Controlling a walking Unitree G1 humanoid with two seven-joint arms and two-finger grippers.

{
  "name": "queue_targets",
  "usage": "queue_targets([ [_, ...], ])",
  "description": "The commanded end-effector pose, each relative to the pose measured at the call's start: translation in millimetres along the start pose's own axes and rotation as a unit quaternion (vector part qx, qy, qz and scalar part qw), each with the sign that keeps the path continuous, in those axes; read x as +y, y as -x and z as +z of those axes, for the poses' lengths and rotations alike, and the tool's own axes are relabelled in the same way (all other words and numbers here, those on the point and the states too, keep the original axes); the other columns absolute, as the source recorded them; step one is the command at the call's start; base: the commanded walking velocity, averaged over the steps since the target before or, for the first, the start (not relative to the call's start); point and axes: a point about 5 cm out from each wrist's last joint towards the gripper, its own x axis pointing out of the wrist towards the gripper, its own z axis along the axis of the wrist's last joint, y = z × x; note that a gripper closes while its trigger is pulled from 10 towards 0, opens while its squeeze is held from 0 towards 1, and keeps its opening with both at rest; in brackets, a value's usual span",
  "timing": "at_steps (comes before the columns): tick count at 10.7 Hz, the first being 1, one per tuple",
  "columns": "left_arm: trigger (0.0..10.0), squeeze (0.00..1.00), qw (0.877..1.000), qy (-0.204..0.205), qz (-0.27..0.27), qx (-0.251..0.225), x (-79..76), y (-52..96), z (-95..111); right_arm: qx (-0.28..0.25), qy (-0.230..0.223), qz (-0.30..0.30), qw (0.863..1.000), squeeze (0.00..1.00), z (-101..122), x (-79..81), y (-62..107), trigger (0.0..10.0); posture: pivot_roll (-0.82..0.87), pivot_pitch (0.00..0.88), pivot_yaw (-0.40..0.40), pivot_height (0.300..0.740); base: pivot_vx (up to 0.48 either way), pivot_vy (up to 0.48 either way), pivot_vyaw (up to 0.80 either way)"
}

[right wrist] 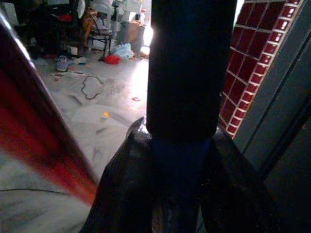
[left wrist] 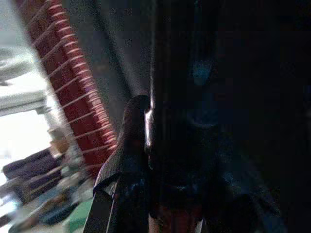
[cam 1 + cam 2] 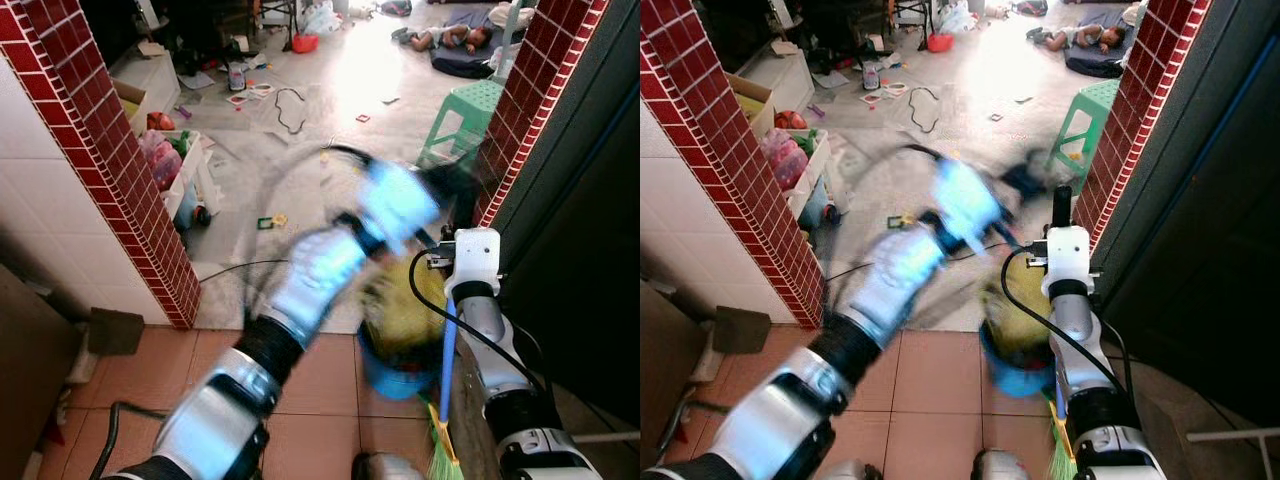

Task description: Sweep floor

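The robot stands on terracotta floor tiles (image 3: 320,385) at the threshold of a doorway framed by two red brick-tiled pillars (image 3: 120,170), looking out onto a pale grey floor (image 3: 330,110) strewn with small litter and a looped black cable (image 3: 290,108). The broom with a blue handle and green-and-yellow bristles (image 3: 447,350) stands nearly upright at the right side of the doorway, just beside the dark door (image 3: 580,230), its bristles down near the bottom edge of the head views. The right gripper (image 1: 177,194) is clamped around the handle: in the right wrist view its two black fingers (image 1: 124,189) press against either side of the blue shaft just below the black grip cap. The left arm (image 3: 300,290) reaches diagonally across the doorway towards the upper end of the handle and is heavily motion-blurred; the left gripper (image 2: 146,160) appears in the left wrist view as dark shapes against a dark pole, and whether its fingers are closed on anything cannot be told. A round blue bucket with yellowish contents (image 3: 400,345) sits on the tiles between the two arms. Beyond the threshold a green plastic stool (image 3: 460,115) stands near the right pillar, and a person (image 3: 455,38) lies on a dark mat at the far edge of the pale floor.
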Motion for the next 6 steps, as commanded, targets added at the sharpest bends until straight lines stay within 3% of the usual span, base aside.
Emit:
queue_targets([
  [1,10.0,0.0,0.996,0.052,-0.019,-0.067,-34.3,-28.5,18,-0.016,0.009,-0.001,1.0,0.0,8,-2.0,-5.6,10.0,-0.1,0.0,0.024,0.74,0.0,0.0,0.0],
  [2,10.0,0.0,0.995,0.046,-0.033,-0.077,-35.3,-30.7,24,-0.016,0.01,0.0,1.0,0.0,8,-2.0,-5.6,10.0,-0.1,0.0,0.024,0.74,0.0,0.0,0.0],
  [4,10.0,0.0,0.99,-0.027,-0.087,-0.103,-36.0,-32.5,40,-0.016,0.011,-0.001,1.0,0.0,9,-1.8,-6.8,10.0,-0.09,0.0,0.023,0.74,0.0,0.0,0.0],
  [6,10.0,0.0,0.989,-0.051,-0.067,-0.123,-25.1,-35.0,55,-0.015,0.011,-0.002,1.0,0.0,9,-1.6,-7.1,10.0,-0.09,0.0,0.023,0.74,0.0,0.0,0.0],
])
